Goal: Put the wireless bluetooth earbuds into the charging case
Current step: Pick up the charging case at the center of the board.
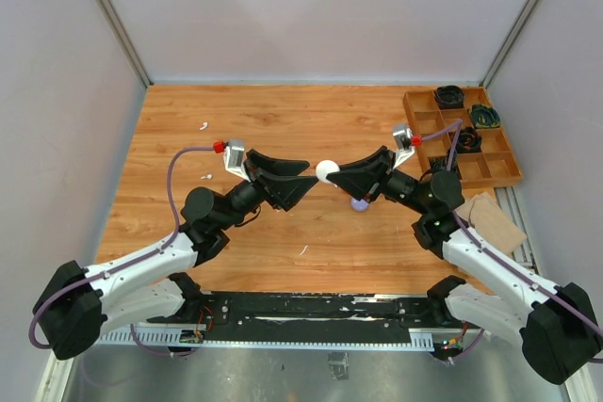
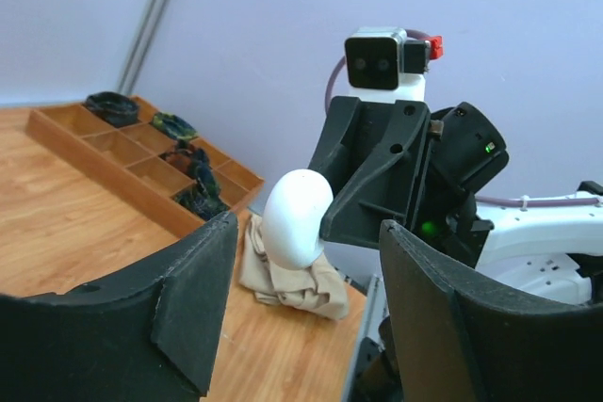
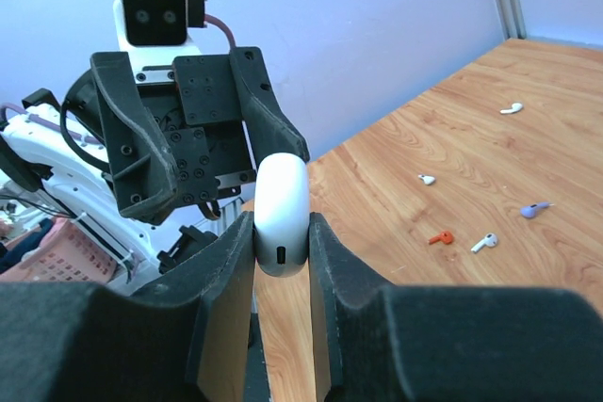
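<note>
- Clamps the white case (image 3: pixel 282 209) edge-on between the fingers of the right pincer (image 3: pixel 281 233), lifted clear of the counter (image 3: pixel 490 167).
- Aims the left pincer (image 2: pixel 306 237) straight at that case, jaws spread wide, tips just short of it.
- Shows five earbuds (image 3: pixel 484 242) loose on the counter, below and well apart from the right pincer: three white, one orange, one purple.
- Shows a lilac puck (image 1: pixel 360 204) on the counter under the right pincer.
- Shows a wooden tray (image 1: pixel 426 123) behind it.
</note>
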`<state>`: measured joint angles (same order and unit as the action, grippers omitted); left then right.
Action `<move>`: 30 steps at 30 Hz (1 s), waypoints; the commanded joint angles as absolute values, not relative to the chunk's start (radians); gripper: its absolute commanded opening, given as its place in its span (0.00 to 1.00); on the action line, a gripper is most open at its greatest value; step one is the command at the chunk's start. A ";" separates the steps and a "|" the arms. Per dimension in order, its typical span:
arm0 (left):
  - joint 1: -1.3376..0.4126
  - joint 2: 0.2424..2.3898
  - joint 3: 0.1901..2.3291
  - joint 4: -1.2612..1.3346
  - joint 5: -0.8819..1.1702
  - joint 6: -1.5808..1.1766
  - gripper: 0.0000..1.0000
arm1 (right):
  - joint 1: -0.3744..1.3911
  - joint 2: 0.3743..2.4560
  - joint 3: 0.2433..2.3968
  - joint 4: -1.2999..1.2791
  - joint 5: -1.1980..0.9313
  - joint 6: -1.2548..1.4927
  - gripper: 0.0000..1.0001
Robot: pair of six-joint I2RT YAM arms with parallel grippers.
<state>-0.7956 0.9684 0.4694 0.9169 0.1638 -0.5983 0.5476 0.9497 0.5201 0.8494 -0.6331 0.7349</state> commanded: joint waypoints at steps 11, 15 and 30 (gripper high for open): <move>-0.774 1.057 0.483 1.052 0.244 -0.779 0.55 | 0.547 0.997 0.501 1.054 -0.679 0.841 0.01; -0.771 1.073 0.491 1.061 0.258 -0.793 0.53 | 0.548 1.010 0.505 1.069 -0.690 0.852 0.01; -0.755 1.062 0.486 1.072 0.271 -0.812 0.26 | 0.551 1.035 0.507 1.110 -0.736 0.864 0.05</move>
